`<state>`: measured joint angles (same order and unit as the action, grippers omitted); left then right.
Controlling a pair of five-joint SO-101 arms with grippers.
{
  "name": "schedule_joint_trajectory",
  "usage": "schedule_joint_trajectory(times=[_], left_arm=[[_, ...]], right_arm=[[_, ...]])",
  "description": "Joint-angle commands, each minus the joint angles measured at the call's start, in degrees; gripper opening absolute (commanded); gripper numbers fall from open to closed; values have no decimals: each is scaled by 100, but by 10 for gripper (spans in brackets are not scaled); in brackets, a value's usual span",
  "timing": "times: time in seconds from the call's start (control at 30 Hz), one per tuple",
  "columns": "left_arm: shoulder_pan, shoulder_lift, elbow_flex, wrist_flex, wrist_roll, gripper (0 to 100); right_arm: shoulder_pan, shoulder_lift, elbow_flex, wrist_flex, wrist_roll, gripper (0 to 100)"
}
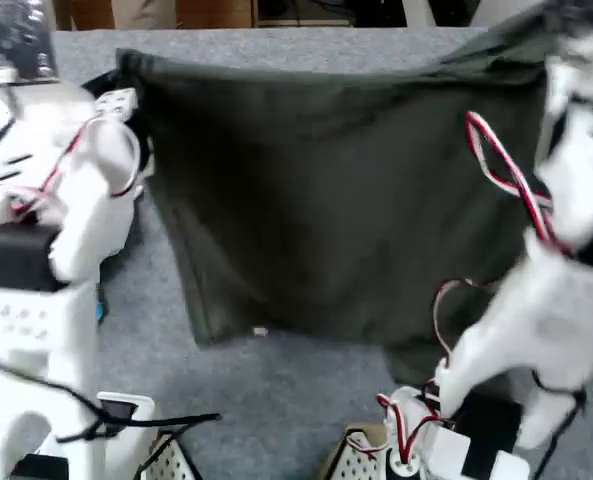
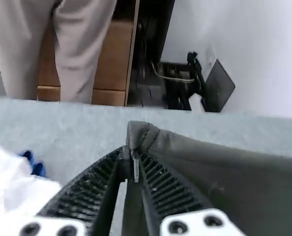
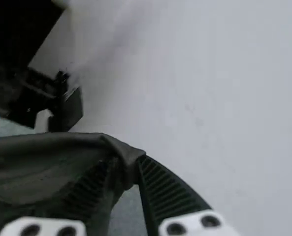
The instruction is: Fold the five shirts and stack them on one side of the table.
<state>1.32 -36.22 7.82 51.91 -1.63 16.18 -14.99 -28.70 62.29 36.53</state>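
A dark olive-green shirt hangs stretched between my two arms above the grey table. My left gripper is shut on the shirt's corner at the far left, where the cloth bunches between the black ribbed fingers. In the high view this corner sits by the left arm. My right gripper is shut on the shirt's other top corner, at the far right of the table. The shirt's lower edge trails on the table.
A white and blue pile of cloth lies on the table by the left arm. The arms' bases stand at the near edge. A person's legs stand beyond the far edge beside a wooden cabinet.
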Motion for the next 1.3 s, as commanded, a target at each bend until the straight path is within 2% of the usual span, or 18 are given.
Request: schedule_joint_trajectory(times=[0.0,0.1,0.17,0.23,0.33,0.63,0.8,1.03,1.17,1.27], left_arm=[[-26,-4,1741,-2602,-35,19],[-44,391,2637,-4413,-53,19],[-62,866,2769,-5090,-62,19],[-62,1455,2453,-5178,-62,19],[-132,2378,1538,-5002,-35,19],[-53,4681,-1969,-3059,-35,19],[-53,5314,-3235,-2163,-26,19],[-26,5604,-3859,-1723,-26,19],[-9,5604,-3912,-1292,-26,19],[-18,5604,-3877,-897,-26,19]], right_arm=[[-426,-13,2053,-1574,316,2],[-585,-13,3292,-3121,273,2],[-637,57,3837,-4158,141,2],[-673,277,3969,-4818,26,2],[-690,831,3459,-5020,-9,2],[-664,3222,-435,-3455,-211,1],[-752,4708,-3116,-2330,-404,1],[-716,6237,-5815,-835,-413,1],[-655,6651,-6651,273,-413,1],[-585,6642,-6695,1002,-413,1]])
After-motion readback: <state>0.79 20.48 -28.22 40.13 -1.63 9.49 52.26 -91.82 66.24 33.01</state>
